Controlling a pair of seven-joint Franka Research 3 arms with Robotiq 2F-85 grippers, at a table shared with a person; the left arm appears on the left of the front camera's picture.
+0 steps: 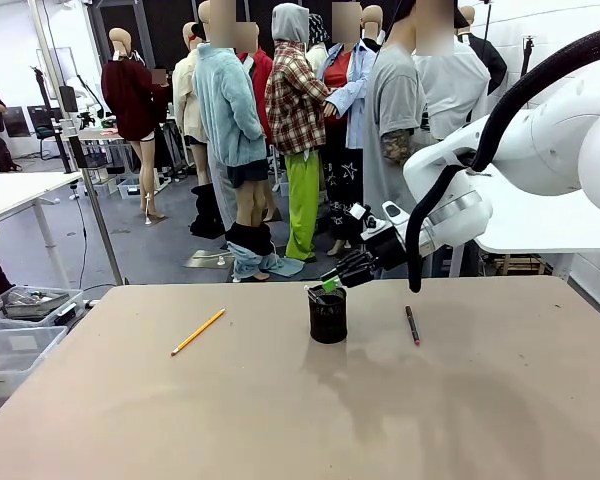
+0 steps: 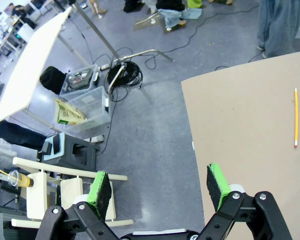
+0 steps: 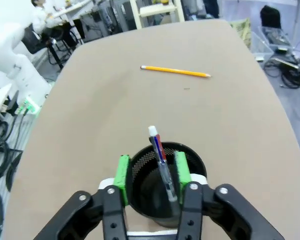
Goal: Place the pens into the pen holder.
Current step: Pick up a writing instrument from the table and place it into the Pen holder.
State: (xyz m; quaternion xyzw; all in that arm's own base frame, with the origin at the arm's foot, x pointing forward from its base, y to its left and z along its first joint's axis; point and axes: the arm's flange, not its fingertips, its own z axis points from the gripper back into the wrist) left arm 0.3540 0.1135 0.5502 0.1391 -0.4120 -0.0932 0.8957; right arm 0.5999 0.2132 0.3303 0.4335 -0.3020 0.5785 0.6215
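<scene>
Right tool (image 3: pixel 151 166) hovers over the pen holder (image 3: pixel 192 157), jaws apart, whitish pen (image 3: pixel 159 150) loose inside. Lift straight up, clear of the rim. Yellow pencil (image 1: pixel 198 331) lies left of it, dark pen (image 1: pixel 412 325) right; left tool (image 2: pixel 157 187) also apart.

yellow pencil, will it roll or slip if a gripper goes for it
Probably stiff: the yellow pencil lies dead straight on the table. Thin, so likely light; a nudge may roll or skid it. Lying flat, it offers little height to pinch, so a grip might slip.

Front camera faces across table (image 1: pixel 480 400), wrist cameras look down, all sharing yellow pencil (image 1: pixel 198 332)
</scene>
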